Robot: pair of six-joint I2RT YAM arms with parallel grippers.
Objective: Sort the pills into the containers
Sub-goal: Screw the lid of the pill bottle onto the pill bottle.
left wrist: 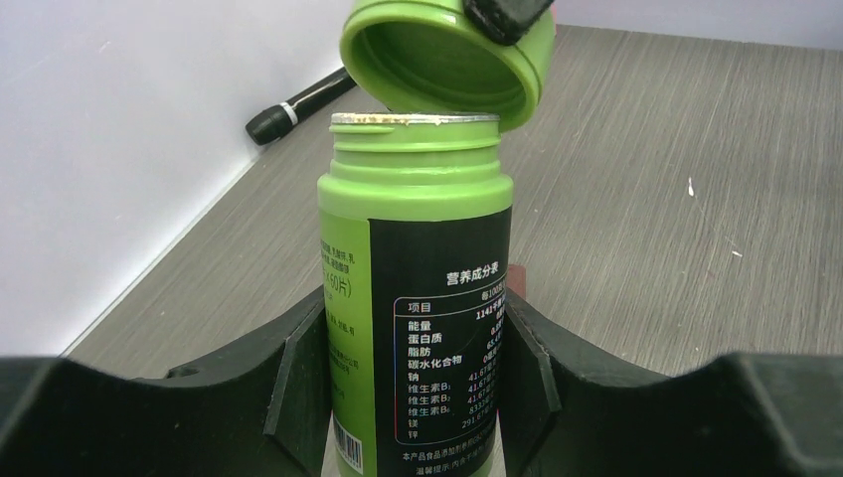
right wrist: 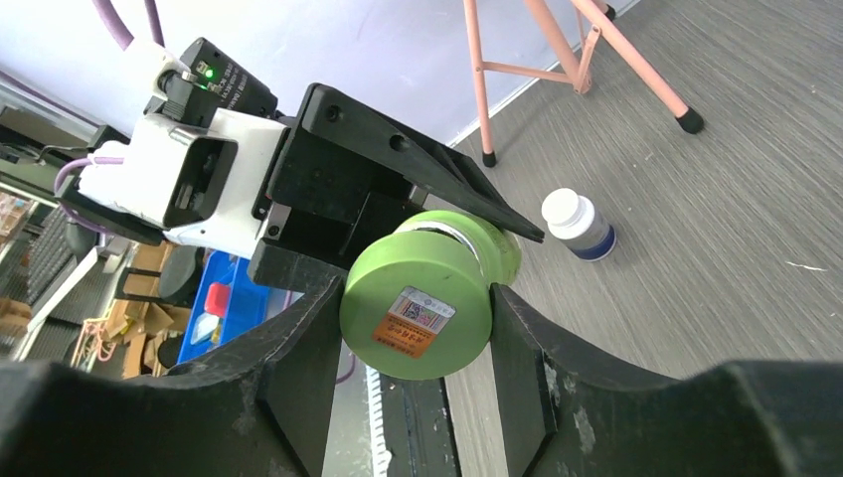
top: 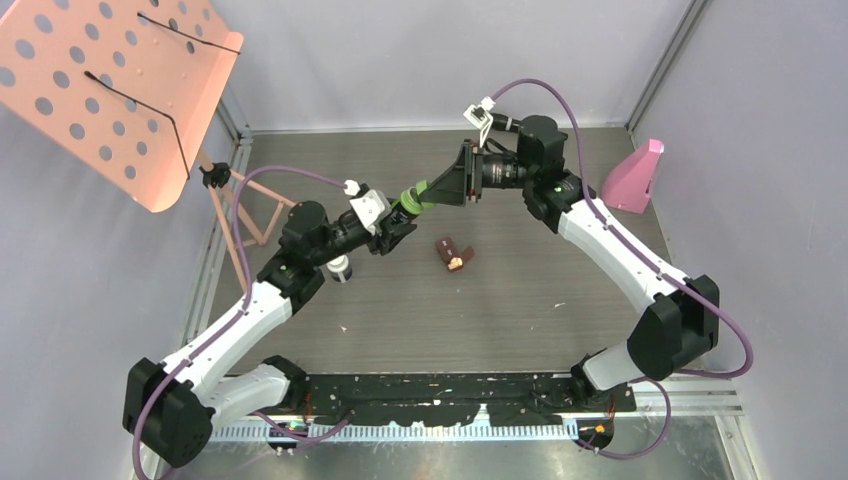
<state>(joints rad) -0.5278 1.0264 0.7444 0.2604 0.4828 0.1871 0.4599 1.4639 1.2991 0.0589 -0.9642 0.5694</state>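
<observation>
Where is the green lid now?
Mid-table in the top view, the green lid sits in the right gripper, tilted at the open mouth of the green bottle the left gripper holds.

Aloft: green bottle [left wrist: 418,298], lid [right wrist: 418,318] tilted off its mouth.
Below, white bottle [right wrist: 579,224] stands upright; brown case [top: 453,253] lies nearby.

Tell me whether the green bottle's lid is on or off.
Off. The right gripper holds the lid tilted above the open mouth of the bottle in the left gripper.
</observation>
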